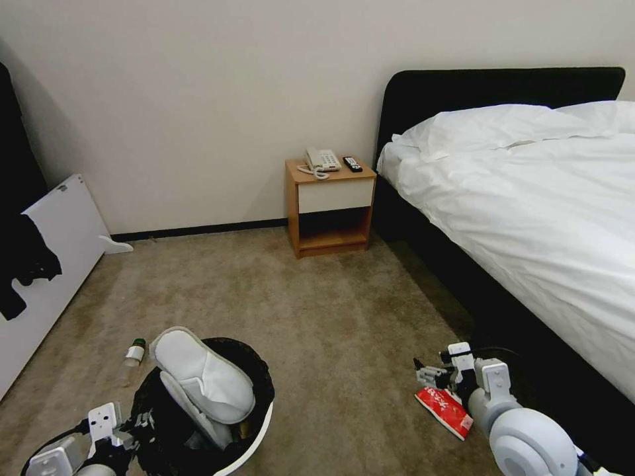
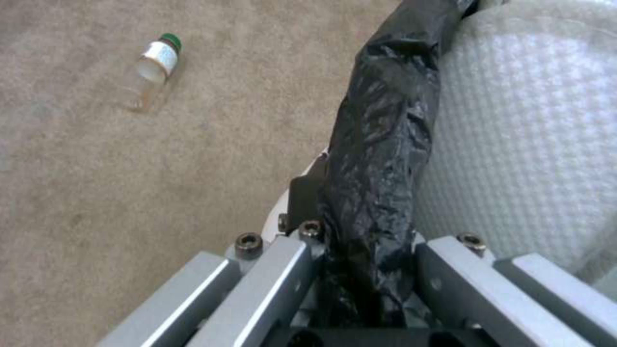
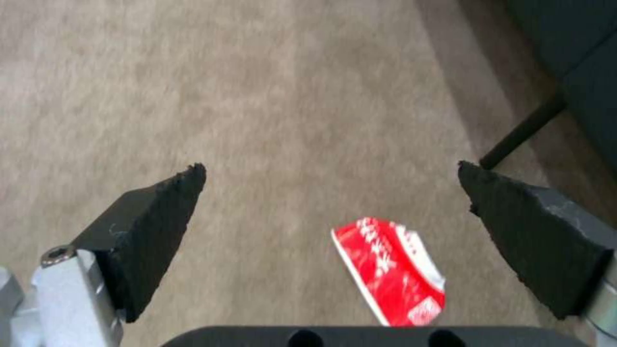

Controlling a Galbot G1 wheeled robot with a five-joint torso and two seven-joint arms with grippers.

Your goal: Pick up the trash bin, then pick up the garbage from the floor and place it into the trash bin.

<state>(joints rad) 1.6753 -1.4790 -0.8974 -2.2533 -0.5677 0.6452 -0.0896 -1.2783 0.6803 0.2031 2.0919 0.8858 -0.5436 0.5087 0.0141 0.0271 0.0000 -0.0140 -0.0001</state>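
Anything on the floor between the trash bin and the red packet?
No, just bare carpet between the trash bin and the red packet, per the head view.

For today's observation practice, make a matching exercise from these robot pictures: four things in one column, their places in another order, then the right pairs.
Things:
1. white slipper
2. red snack packet
3. green-capped bottle
4. telephone

Places:
A. on the wooden nightstand
B. lying on the carpet beside the trash bin
C. sticking out of the trash bin
D. on the carpet under the open right gripper

Pairs: 1-C, 2-D, 3-B, 4-A. The left gripper grips the bin's bag-covered rim.
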